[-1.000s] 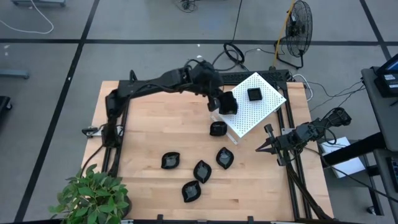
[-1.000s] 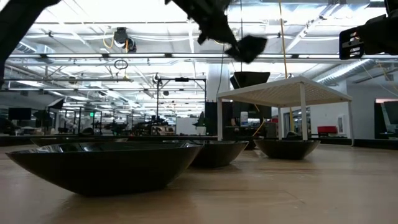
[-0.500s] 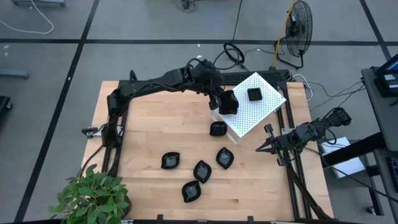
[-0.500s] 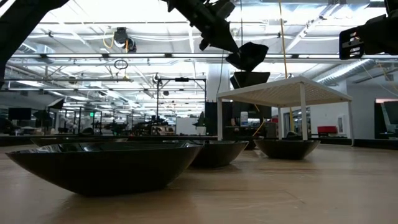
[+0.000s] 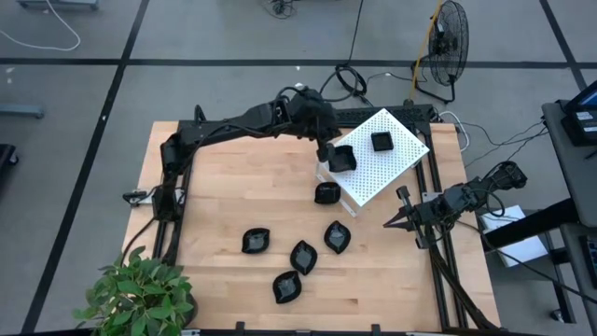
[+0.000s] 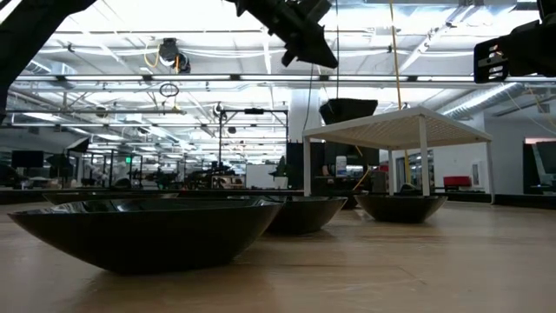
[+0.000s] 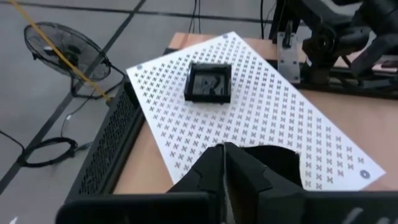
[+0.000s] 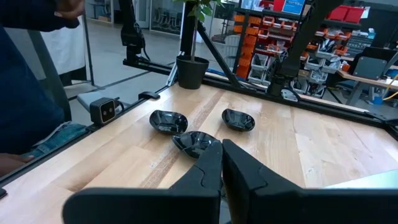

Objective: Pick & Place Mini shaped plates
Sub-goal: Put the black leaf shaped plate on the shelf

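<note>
High view: left gripper [image 5: 326, 152] at frame centre-top, above near edge of white perforated box [image 5: 401, 163], fingers nearly pressed together, dish [image 5: 343, 159] just released onto box beside square plate [image 5: 381, 141] (stacking spot, likely); five plates [image 5: 303, 256] wait on table; right gripper [image 5: 392, 223] closed, parked right

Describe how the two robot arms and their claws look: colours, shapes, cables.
Both arms are dark, near-black jointed links. The left arm's claw has two slim black fingers tapering to blunt tips, as the left wrist view shows. The right arm's claw looks the same, pointed, with black cables trailing behind its wrist.
</note>
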Controlling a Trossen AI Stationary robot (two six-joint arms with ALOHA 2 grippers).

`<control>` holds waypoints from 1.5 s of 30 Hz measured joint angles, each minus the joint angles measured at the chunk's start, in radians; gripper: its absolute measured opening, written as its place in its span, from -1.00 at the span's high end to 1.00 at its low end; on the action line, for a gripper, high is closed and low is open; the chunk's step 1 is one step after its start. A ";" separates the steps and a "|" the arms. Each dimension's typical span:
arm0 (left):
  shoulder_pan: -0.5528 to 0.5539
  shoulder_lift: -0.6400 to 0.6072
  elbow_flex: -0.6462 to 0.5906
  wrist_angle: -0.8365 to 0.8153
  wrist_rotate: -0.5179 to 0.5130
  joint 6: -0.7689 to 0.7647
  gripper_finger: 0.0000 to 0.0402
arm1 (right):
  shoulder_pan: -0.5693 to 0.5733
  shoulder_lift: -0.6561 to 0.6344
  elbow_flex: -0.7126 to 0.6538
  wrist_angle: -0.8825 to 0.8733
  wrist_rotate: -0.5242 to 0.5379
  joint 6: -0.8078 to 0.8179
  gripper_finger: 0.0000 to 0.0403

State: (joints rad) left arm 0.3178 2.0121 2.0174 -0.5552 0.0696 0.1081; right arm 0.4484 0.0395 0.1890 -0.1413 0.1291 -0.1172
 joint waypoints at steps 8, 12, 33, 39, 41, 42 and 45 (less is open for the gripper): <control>-0.037 -0.041 -0.002 0.037 -0.028 0.029 0.76 | 0.000 0.000 0.000 0.000 0.000 0.000 1.00; -0.098 -0.086 -0.002 -0.013 -0.189 0.030 0.62 | 0.000 0.000 0.000 0.000 0.000 0.000 1.00; -0.556 -0.689 -0.415 -0.448 -0.779 -0.372 0.38 | 0.000 0.000 0.000 0.000 0.000 0.000 1.00; -0.640 -0.851 -0.852 -0.159 -0.657 -0.449 0.38 | 0.000 0.000 0.000 0.000 0.000 0.000 1.00; -0.645 -0.852 -0.948 -0.124 -0.514 -0.485 0.38 | 0.000 0.000 0.000 0.000 0.000 0.000 1.00; -0.648 -0.852 -0.986 -0.125 -0.460 -0.505 0.38 | 0.000 0.000 0.000 0.000 0.000 0.000 1.00; -0.646 -0.840 -1.082 -0.130 -0.381 -0.577 0.38 | 0.000 0.000 0.000 0.000 0.000 0.000 1.00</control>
State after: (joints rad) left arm -0.3279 1.1719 0.9353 -0.6849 -0.3111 -0.4689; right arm 0.4485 0.0399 0.1890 -0.1413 0.1292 -0.1169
